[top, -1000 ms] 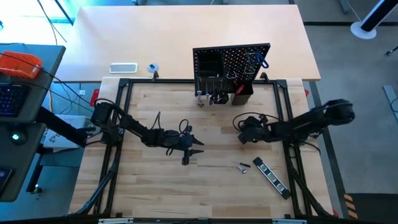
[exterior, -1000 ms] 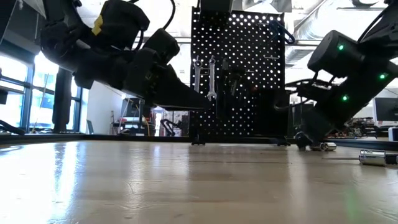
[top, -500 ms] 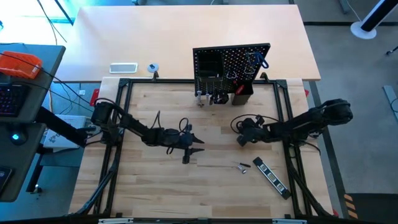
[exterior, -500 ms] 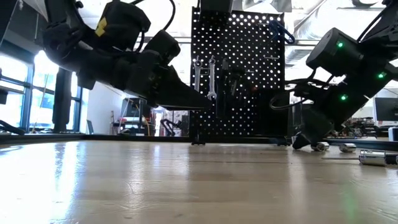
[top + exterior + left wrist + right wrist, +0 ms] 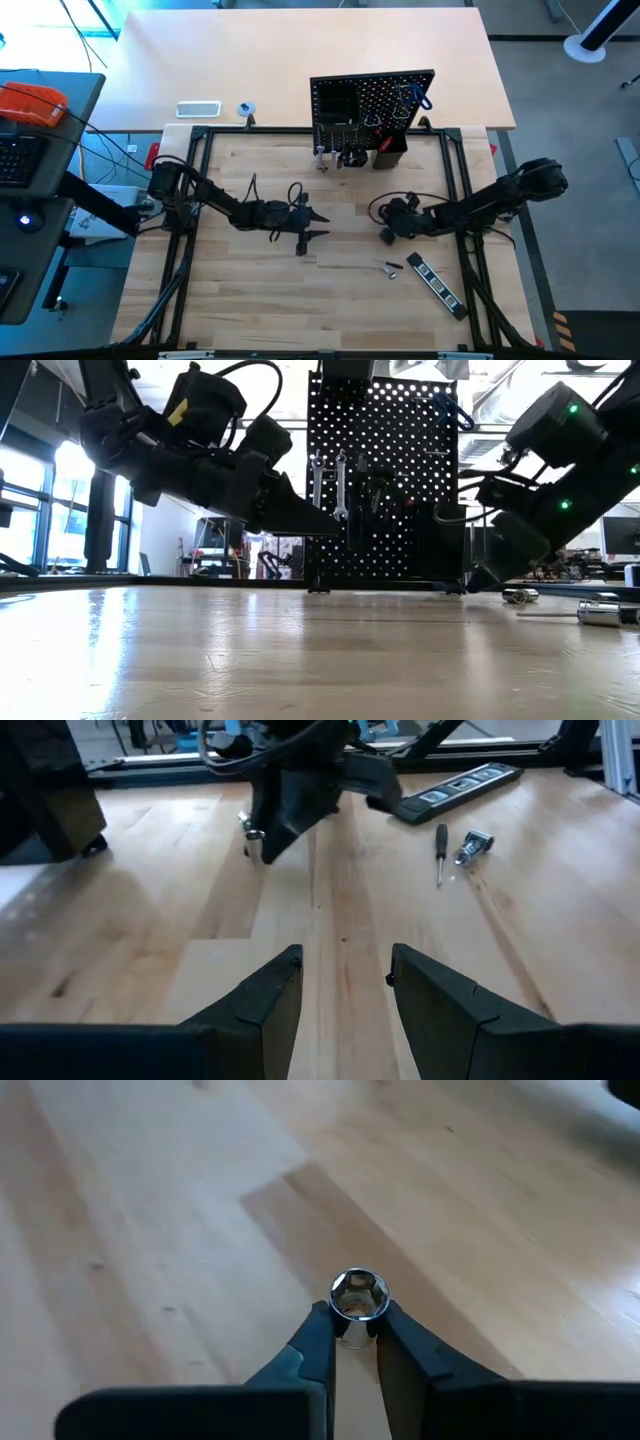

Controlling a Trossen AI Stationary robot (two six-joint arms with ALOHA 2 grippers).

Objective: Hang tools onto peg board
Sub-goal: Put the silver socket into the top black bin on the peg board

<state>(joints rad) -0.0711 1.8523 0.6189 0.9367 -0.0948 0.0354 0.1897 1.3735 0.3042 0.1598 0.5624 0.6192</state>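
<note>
The black peg board [image 5: 372,105] stands upright at the table's far edge, with silver wrenches [image 5: 330,485] and a blue-handled hex key [image 5: 420,97] hanging on it. My right gripper [image 5: 356,1330] is low over the table's right middle [image 5: 384,232], shut on a small silver socket [image 5: 358,1294]. My left gripper [image 5: 345,970] hovers open at mid-table [image 5: 320,225], its fingers pointing toward the right gripper with nothing between them. A thin screwdriver [image 5: 440,848], another socket [image 5: 470,847] and a black striped bar [image 5: 436,284] lie flat on the table near the right front. My right gripper pinches the socket's round sides [image 5: 340,1312] between its two fingertips. The socket's six-sided open end [image 5: 358,1290] faces up past the fingertips. The fingers slant down toward the table's left. Whether the socket is clear of the wood, I cannot tell.
A white flat rectangle [image 5: 198,109] and a small tape roll [image 5: 246,109] lie beyond the black frame [image 5: 200,140] at the far left. A small black bin [image 5: 390,152] sits at the board's foot. Bare wood lies between the two grippers and toward the near edge.
My right gripper has moved toward the table's left and slightly toward its near edge, tipping up toward level.
</note>
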